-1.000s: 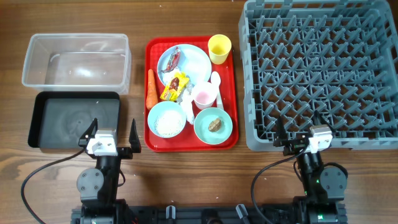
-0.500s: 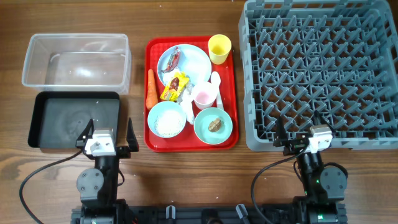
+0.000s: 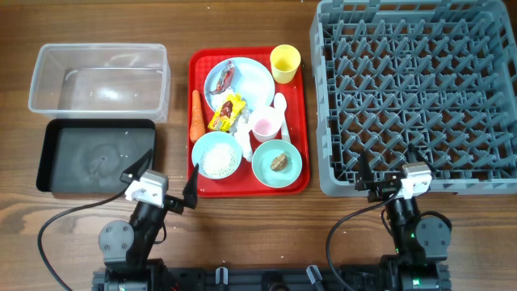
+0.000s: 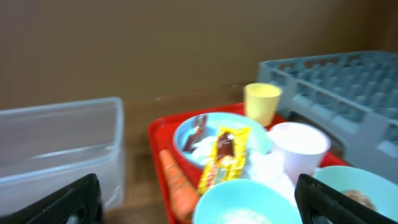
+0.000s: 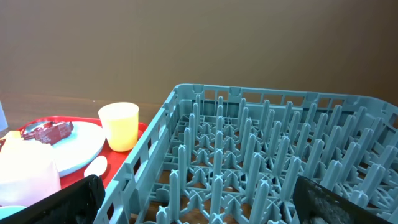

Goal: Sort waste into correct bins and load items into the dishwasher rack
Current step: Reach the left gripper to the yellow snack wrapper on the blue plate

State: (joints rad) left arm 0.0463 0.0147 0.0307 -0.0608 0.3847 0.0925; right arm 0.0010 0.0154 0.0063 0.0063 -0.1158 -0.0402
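Note:
On the red tray (image 3: 194, 97) lie a white plate (image 3: 254, 81) with a red wrapper (image 3: 226, 77), a yellow wrapper (image 3: 227, 111), crumpled tissue (image 3: 243, 123), a carrot (image 3: 196, 115), a yellow cup (image 3: 285, 62), a small pink cup (image 3: 265, 125) and a spoon (image 3: 280, 103). One pale bowl (image 3: 216, 155) holds rice; the other (image 3: 277, 162) holds a brown lump. My left gripper (image 3: 165, 176) stands open just off the tray's front left corner, facing the rice bowl (image 4: 249, 205) and carrot (image 4: 177, 183). My right gripper (image 3: 389, 174) is open and empty at the grey rack's (image 3: 416, 93) front edge.
The clear tub (image 3: 98, 79) sits at the back left, with the black tray (image 3: 93, 155) right in front of it; both look empty. The rack fills the right side, with its pegs (image 5: 249, 162) close before the right gripper. Bare wood lies along the front.
My left gripper has swung right, from in front of the black tray toward the red tray's corner, still open. The right arm has not moved.

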